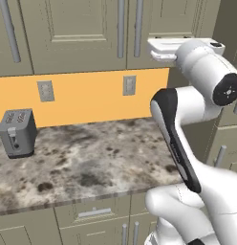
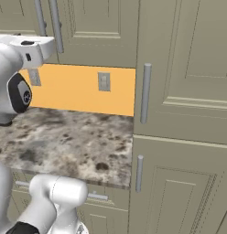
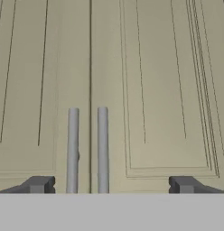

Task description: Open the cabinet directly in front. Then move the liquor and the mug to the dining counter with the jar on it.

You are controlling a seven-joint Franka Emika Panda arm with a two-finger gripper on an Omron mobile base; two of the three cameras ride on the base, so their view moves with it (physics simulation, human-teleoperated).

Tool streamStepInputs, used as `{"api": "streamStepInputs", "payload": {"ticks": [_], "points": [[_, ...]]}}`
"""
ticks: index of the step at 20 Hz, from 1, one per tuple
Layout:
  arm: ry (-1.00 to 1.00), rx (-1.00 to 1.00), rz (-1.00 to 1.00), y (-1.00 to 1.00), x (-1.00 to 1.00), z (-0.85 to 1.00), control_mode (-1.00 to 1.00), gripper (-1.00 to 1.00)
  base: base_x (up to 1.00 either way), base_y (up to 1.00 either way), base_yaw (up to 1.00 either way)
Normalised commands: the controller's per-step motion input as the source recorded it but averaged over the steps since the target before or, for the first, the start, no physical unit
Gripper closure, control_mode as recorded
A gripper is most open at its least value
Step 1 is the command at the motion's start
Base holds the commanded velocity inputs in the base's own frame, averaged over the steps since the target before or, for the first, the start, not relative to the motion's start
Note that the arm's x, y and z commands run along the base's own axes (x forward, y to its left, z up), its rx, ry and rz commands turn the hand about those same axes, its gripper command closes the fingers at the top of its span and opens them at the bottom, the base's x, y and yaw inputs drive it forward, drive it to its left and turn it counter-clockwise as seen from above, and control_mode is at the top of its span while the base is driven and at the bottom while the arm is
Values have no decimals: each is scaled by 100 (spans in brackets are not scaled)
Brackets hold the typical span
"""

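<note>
Arm lined up on the cabinet, doors not opened yet

Left to right: toaster (image 1: 17,132) sits on the left of the worktop (image 1: 87,160); the cabinet (image 3: 112,81) is up above it, doors shut, its two handles (image 3: 87,151) running straight up and down. The gripper (image 3: 110,185) faces them with jaws spread wide and holding nothing, probably so it can close around the right bar.

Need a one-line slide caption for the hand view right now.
Open end effector faces the closed cabinet, its two silver bar handles between the fingertips.
</note>
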Motion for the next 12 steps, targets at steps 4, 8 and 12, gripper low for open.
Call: {"api": "streamStepInputs", "payload": {"ticks": [4,8,12], "points": [[3,0,0,4,63,0,-100,-100,0,0,0],[9,0,0,0,79,0,-100,-100,0,0,0],[14,0,0,19,97,-1,-100,-100,0,0,0]]}}
